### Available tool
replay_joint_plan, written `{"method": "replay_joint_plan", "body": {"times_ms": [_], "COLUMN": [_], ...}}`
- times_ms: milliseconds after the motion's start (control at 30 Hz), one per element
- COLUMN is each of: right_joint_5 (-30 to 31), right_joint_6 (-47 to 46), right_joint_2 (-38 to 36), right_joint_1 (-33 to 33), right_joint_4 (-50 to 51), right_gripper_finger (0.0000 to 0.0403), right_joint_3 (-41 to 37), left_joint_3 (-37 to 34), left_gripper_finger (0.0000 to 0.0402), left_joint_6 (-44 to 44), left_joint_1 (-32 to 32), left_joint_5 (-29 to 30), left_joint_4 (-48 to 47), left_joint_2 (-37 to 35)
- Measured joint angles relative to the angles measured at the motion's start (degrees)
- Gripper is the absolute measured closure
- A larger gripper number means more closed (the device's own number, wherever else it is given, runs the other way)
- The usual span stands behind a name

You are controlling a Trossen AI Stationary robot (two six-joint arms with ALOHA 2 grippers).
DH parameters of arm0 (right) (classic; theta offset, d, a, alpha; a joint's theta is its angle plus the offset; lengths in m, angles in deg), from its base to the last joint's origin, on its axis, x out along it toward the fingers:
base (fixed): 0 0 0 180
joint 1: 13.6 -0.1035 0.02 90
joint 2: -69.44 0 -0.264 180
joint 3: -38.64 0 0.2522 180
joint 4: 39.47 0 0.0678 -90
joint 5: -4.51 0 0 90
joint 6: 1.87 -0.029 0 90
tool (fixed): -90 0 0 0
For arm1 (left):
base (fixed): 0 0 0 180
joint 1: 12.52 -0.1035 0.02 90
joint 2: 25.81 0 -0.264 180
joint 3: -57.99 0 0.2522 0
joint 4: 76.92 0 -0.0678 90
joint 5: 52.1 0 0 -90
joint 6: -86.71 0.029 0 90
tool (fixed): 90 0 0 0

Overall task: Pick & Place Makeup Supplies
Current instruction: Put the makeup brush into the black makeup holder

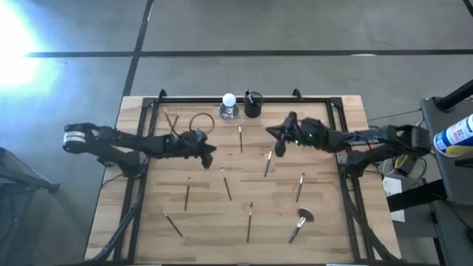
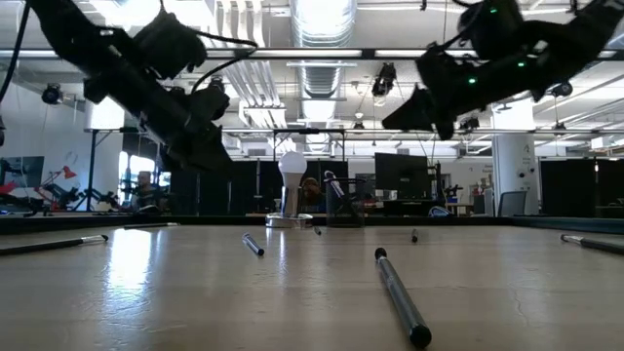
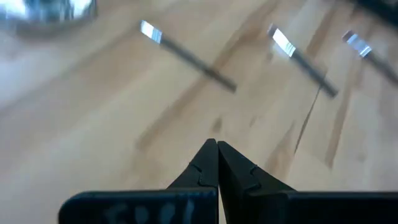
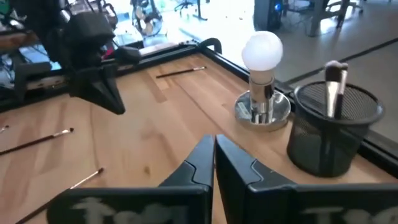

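Several thin makeup brushes lie flat and scattered on the wooden table, among them one near the middle and one nearer the near edge. The one with the fluffy head lies near the near right. Another brush stands head-up in the black mesh cup, also seen from above as the cup. My left gripper hovers shut over the table's middle left, holding nothing; its shut tips point at bare wood short of two brushes. My right gripper hangs shut above the middle right, its tips empty.
A white ball on a silver base stands next to the cup at the far edge. A dark cable loop hangs from my left arm, and one more brush lies far left. A black frame rims the table. In the low view, brushes lie below both raised arms.
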Motion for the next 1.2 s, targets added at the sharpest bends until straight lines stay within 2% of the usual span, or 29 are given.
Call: {"method": "replay_joint_plan", "body": {"times_ms": [100, 267, 500, 667, 833, 933, 1200], "right_joint_5": [3.0, 5.7, 5.7, 5.7, 5.6, 5.5, 5.5], "right_joint_6": [-0.8, -0.9, -1.3, -0.6, -0.2, 0.5, 0.6], "right_joint_2": [-4.2, -9.9, -16.2, -18.9, -19.2, -19.1, -19.1], "right_joint_1": [-2.4, -4.3, -4.6, -4.6, -4.6, -4.6, -4.6], "right_joint_4": [-0.2, -0.1, -0.3, -0.1, 0.0, 0.0, 0.0], "right_gripper_finger": [0.0392, 0.0392, 0.0392, 0.0392, 0.0392, 0.0392, 0.0392], "right_joint_3": [-3.4, -8.1, -12.4, -13.7, -14.0, -14.0, -14.0], "left_joint_3": [4.5, 11.9, 15.4, 13.4, 10.6, 8.3, 4.5], "left_gripper_finger": [0.0401, 0.0401, 0.0401, 0.0369, 0.0313, 0.0290, 0.0278], "left_joint_6": [-7.3, -23.5, -50.9, -62.2, -66.0, -66.7, -67.1], "left_joint_1": [5.1, 13.7, 23.6, 25.9, 25.9, 25.9, 25.8], "left_joint_5": [3.9, 6.0, 6.1, 5.5, 5.5, 4.8, 5.0], "left_joint_4": [-12.9, -34.3, -49.0, -51.1, -50.7, -47.0, -41.1], "left_joint_2": [0.0, 0.0, 0.2, 0.2, 0.2, 0.2, 0.2]}}
